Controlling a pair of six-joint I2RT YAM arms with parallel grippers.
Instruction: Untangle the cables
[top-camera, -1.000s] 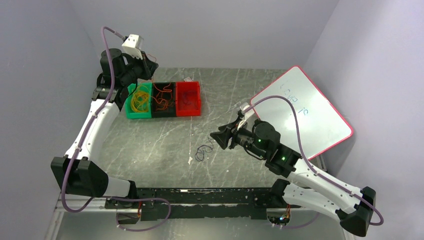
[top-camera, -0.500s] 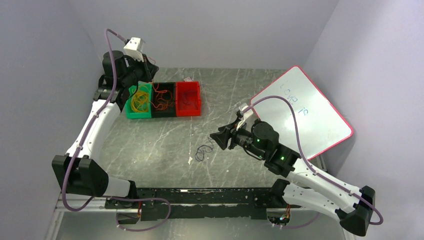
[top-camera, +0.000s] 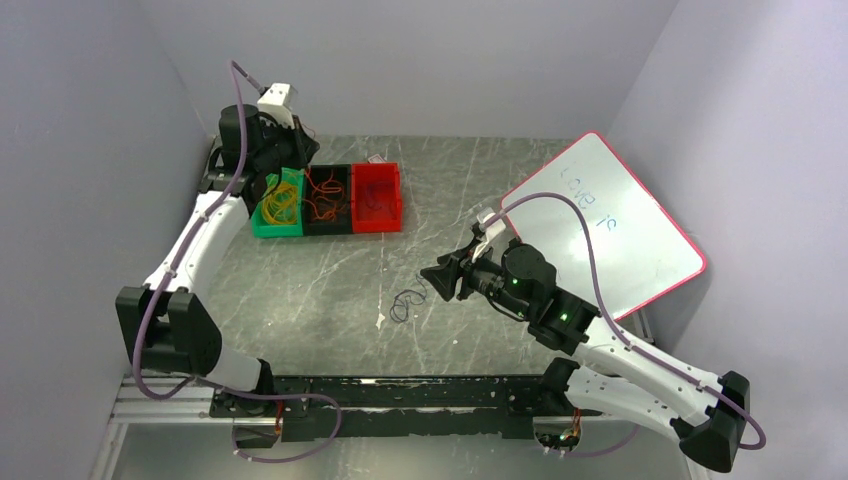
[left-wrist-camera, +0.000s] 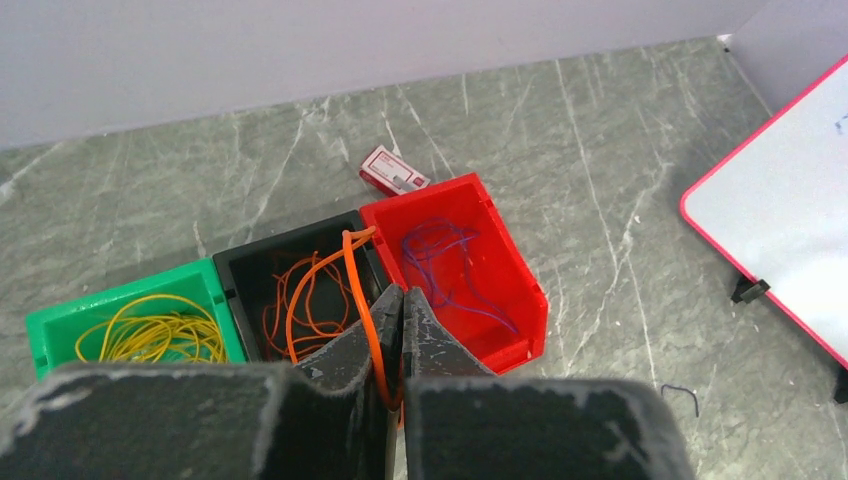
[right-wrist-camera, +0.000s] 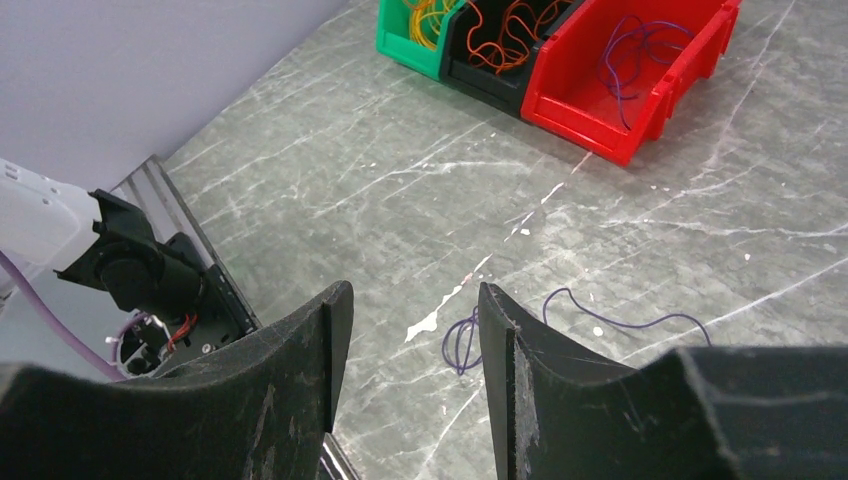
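My left gripper (top-camera: 298, 152) hangs over the black bin (top-camera: 327, 222), shut on an orange cable (left-wrist-camera: 352, 270) that loops up from between its fingertips (left-wrist-camera: 402, 300) and down into that bin. More orange cables (left-wrist-camera: 300, 305) lie in the black bin (left-wrist-camera: 290, 232). Yellow cables (left-wrist-camera: 150, 335) fill the green bin (left-wrist-camera: 60, 320), and a purple cable (left-wrist-camera: 440, 260) lies in the red bin (left-wrist-camera: 520, 290). A dark purple cable (top-camera: 407, 302) lies loose mid-table. My right gripper (top-camera: 435, 275) is open and empty beside it; in the right wrist view the cable (right-wrist-camera: 595, 311) lies beyond the gripper (right-wrist-camera: 415, 295).
A red-framed whiteboard (top-camera: 610, 225) leans at the right. A small red and white box (left-wrist-camera: 393, 173) lies behind the bins. The green (top-camera: 277, 228), black and red (top-camera: 377, 225) bins stand in a row at the back left. The walls are close on both sides.
My left arm has come down a little over the bins, still shut on the orange cable. The right arm and the loose cable have not moved.
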